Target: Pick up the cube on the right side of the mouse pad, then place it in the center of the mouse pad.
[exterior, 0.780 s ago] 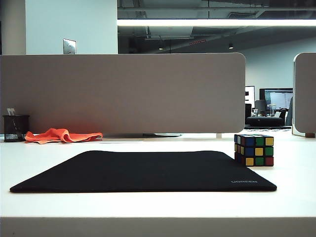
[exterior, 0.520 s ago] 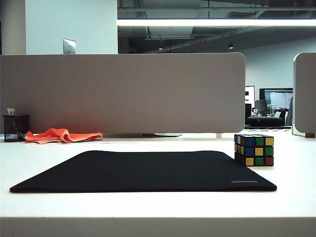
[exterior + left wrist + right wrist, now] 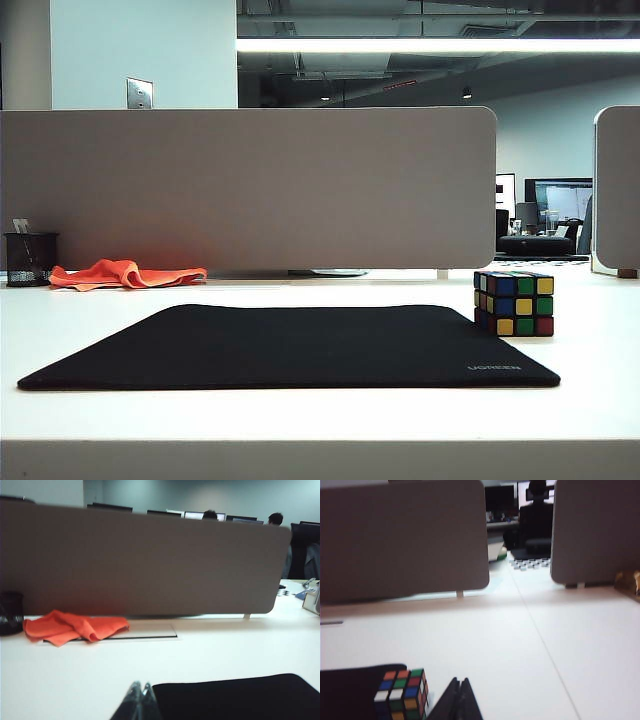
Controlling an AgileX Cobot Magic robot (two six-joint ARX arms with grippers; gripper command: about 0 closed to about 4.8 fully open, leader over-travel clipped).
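Exterior view: white worktop (image 3: 300, 420) with the mouse pad (image 3: 290, 345) lying flat across its middle, grey lettering at the pad's near right corner. The cube (image 3: 514, 303) sits upright at the pad's right edge, toward the far corner, touching or just overlapping the edge; which, I cannot tell. Its facing side shows blue, green, yellow, red and orange stickers. Nothing rests on the pad's centre. Neither arm shows in this view.

Behind the pad, a grey divider panel (image 3: 250, 190) runs along the back of the worktop. Left of the pad and close to the panel lies a crumpled orange cloth (image 3: 125, 274), and just beyond it, further from the pad, a black mesh pen cup (image 3: 30, 259).

Left wrist view: the left gripper (image 3: 139, 702) sits well above the worktop just outside the pad's left edge, well apart from the cube. Its fingers (image 3: 132, 700) are pressed together, tips meeting, nothing between them. The orange cloth lies ahead of it, toward the panel.

Right wrist view: the right gripper (image 3: 459, 697) is held well above and short of the cube, on the side away from the pad, not touching it. Its fingers (image 3: 451, 697) are likewise pressed together and hold nothing. The cube's top face here shows orange, green, blue, red and white stickers; the pad's dark corner lies next to it.
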